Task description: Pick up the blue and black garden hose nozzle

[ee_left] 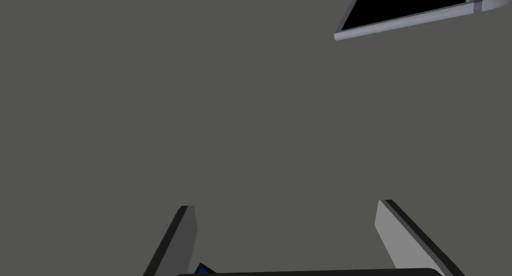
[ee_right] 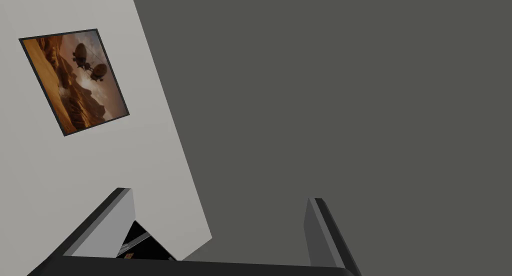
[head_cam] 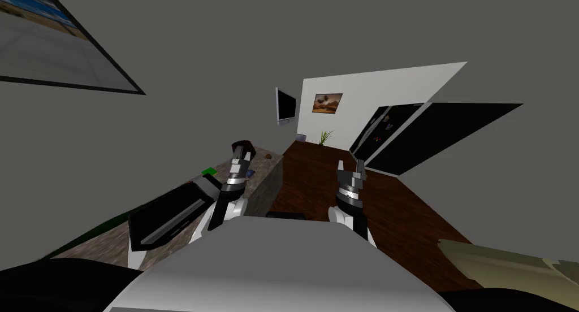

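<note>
Left claw (ee_left: 285, 204) and right claw (ee_right: 218, 194) both gape (arms held forward).

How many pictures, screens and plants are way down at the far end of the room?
Framed picture: 1
Wall screen: 1
Plant: 1
Total: 3
</note>
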